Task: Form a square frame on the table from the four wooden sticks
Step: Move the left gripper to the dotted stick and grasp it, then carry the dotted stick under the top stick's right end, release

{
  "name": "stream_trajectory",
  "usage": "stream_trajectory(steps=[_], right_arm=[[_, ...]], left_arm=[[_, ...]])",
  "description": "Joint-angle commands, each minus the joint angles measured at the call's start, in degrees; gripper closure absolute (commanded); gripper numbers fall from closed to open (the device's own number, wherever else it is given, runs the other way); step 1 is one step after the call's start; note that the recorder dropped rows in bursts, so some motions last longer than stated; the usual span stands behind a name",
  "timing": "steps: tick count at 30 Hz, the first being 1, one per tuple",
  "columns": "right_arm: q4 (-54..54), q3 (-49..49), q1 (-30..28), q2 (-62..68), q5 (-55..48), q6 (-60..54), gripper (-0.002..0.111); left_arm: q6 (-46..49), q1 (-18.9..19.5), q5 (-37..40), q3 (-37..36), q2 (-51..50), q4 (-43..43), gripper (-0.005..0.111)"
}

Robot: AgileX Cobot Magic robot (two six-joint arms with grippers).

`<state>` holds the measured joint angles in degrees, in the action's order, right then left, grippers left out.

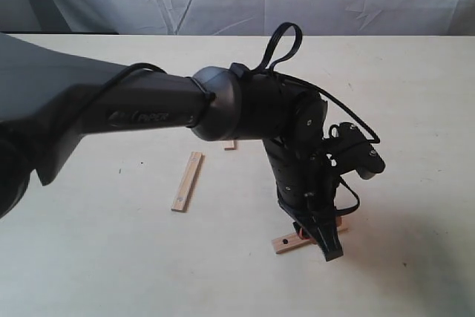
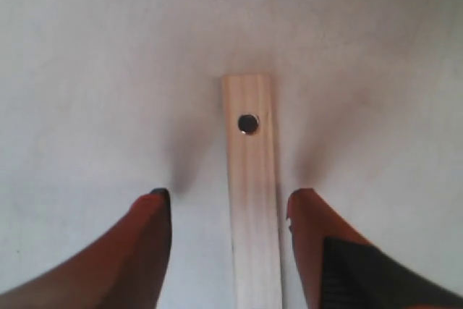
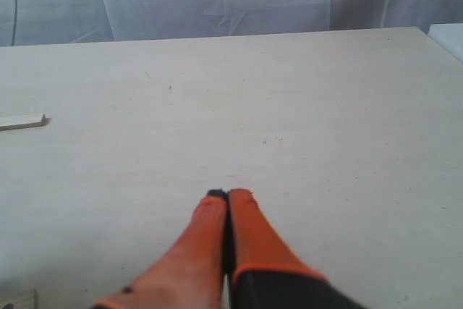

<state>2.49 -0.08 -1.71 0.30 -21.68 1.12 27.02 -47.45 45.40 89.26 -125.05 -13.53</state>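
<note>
i have the left arm [image 1: 148, 113] reaching across the worktop [image 1: 415, 79] to the right half of the exterior view, with the left fingers [image 1: 327, 243] pointing down onto a stick [image 1: 285, 243] that lies flat, low in that view. in the left wrist view this stick [image 2: 252, 200] runs straight between the left fingers [image 2: 148, 240], which are spread, 1 on each side. 1 finger sits just beside the stick's edge, and i cannot tell whether it touches. the other finger stands apart, with a strip of bare worktop [image 2: 87, 70] between it and the wood. a dark round hole [image 2: 248, 123] marks the stick near its far end. a second stick [image 1: 187, 181] lies flat and slanted, well apart to the left of the first. of a third stick [image 1: 230, 145] only a small end shows from under the arm. the 3 sticks i can see lie apart from one another. in the right wrist view the right fingers [image 3: 228, 204] are pressed together with nothing between them, pointing out over bare worktop [image 3: 325, 106]. a stick end [image 3: 25, 121] shows at the edge of that view, and i cannot tell which stick it is.
</note>
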Motion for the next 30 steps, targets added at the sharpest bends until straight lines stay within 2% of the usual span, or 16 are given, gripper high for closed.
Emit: stream_trajectory(steps=[1,6,9,14,15,18,24,27,30], right_arm=[[-0.3,0.1,0.1,-0.3,0.7,0.0,0.108],[-0.3,0.1,0.1,-0.3,0.7,0.0,0.108],[-0.3,0.1,0.1,-0.3,0.7,0.0,0.108],[-0.3,0.1,0.1,-0.3,0.7,0.0,0.108],[-0.3,0.1,0.1,-0.3,0.9,0.0,0.108],[-0.3,0.1,0.1,-0.3,0.9,0.0,0.108],[-0.3,0.1,0.1,-0.3,0.9,0.0,0.108],[-0.3,0.1,0.1,-0.3,0.9,0.0,0.108],[-0.3,0.1,0.1,-0.3,0.9,0.0,0.108]], left_arm=[[0.2,-0.2,-0.5,-0.3,-1.3,0.2,0.057],[0.0,-0.2,-0.6,-0.3,-2.3,0.3,0.057],[-0.1,-0.2,-0.5,-0.3,-2.3,0.3,0.063],[-1.7,-0.1,-0.4,-0.3,-2.1,0.5,0.103],[-2.5,-0.1,-0.4,-0.1,-1.9,0.6,0.107],[-9.7,-0.1,-0.4,1.6,-0.6,5.2,0.106],[-31.2,1.2,-0.4,9.5,3.3,22.9,0.106],[-40.7,3.7,-0.5,13.2,4.1,26.2,0.106],[-47.0,7.0,-2.0,15.5,4.1,25.2,0.106]])
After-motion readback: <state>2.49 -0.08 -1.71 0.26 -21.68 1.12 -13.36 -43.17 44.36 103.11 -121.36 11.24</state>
